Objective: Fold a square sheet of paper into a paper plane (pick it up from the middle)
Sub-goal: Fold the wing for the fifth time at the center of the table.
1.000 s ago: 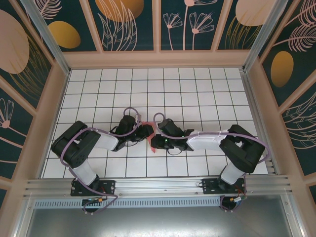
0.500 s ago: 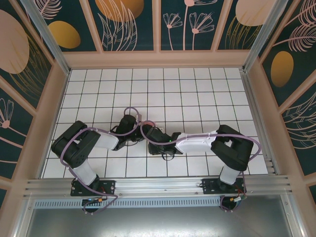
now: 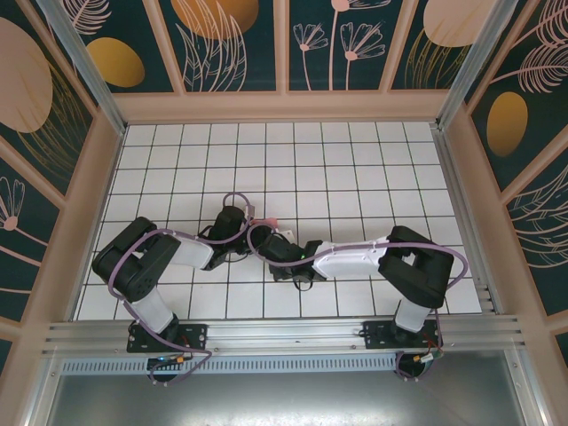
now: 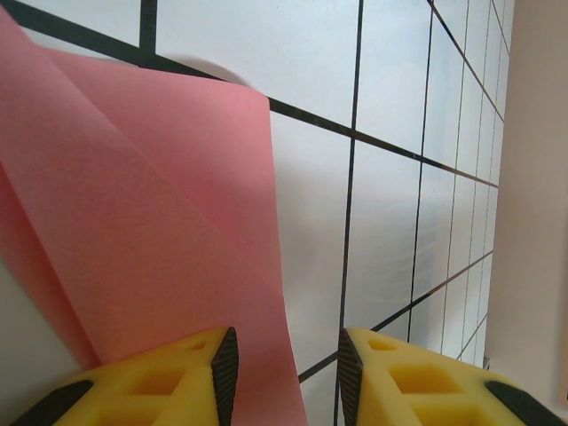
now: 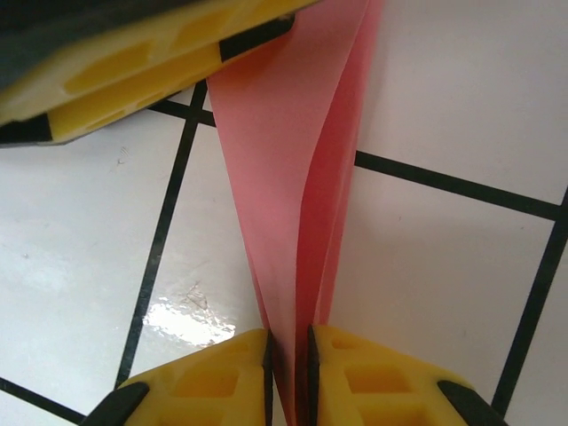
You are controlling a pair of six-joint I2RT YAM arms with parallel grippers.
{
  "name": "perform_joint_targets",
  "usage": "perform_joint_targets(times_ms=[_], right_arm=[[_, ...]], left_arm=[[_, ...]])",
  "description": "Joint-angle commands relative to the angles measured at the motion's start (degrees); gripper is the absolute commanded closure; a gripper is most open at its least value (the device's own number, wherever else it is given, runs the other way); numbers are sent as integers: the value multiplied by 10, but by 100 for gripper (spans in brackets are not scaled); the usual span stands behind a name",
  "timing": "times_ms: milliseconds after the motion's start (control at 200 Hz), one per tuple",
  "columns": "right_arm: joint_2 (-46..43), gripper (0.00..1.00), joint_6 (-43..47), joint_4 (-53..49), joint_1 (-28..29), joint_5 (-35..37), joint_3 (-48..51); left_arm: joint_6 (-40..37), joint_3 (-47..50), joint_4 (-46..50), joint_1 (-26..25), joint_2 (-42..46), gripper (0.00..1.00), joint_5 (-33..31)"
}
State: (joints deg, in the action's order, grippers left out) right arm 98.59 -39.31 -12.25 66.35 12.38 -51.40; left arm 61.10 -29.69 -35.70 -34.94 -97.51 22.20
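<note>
Peeking out as a small pink tip just below the centre of the overhead view, the pink paper [image 3: 269, 222] sits where the two wrists meet over the white tiled tabletop [image 3: 355, 169]. The left arm [image 3: 169, 257] reaches in from the lower left and the right arm [image 3: 355, 259] from the lower right, their ends almost touching. In the right wrist view, the right fingers [image 5: 253, 377] stand at the bottom centre of the frame, part open around the paper, whose layers lie loosely in the narrow slot between the two yellow tips. From that slot the paper rises as a slim wedge towards the top of the frame, its layers bowing slightly apart. Its left edge runs up to another pair of yellow fingers lying across the upper left corner. In the left wrist view, the left fingers [image 4: 222, 373] sit along the bottom edge and stand apart. The paper fills the left half of that frame as a broad sheet with a corner near the upper middle. It narrows down into the gap and lies against the pad on the left of the frame. Bare tabletop shows between the paper and the other pad, so these fingers are released rather than pinching.
</note>
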Motion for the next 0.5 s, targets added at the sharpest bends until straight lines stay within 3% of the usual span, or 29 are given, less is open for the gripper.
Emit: perform_joint_targets(times_ms=[0, 115, 365, 495], right_arm=[[18, 81, 25, -40, 5, 27, 0], [15, 89, 30, -28, 6, 21, 5], [-66, 68, 5, 43, -14, -38, 50], [-119, 64, -15, 120, -40, -100, 95]], left_arm=[[-4, -9, 27, -3, -20, 61, -13], [-3, -12, 28, -3, -25, 61, -11], [-6, -15, 31, -3, -27, 62, -9], [-10, -16, 36, -3, -26, 62, -8]])
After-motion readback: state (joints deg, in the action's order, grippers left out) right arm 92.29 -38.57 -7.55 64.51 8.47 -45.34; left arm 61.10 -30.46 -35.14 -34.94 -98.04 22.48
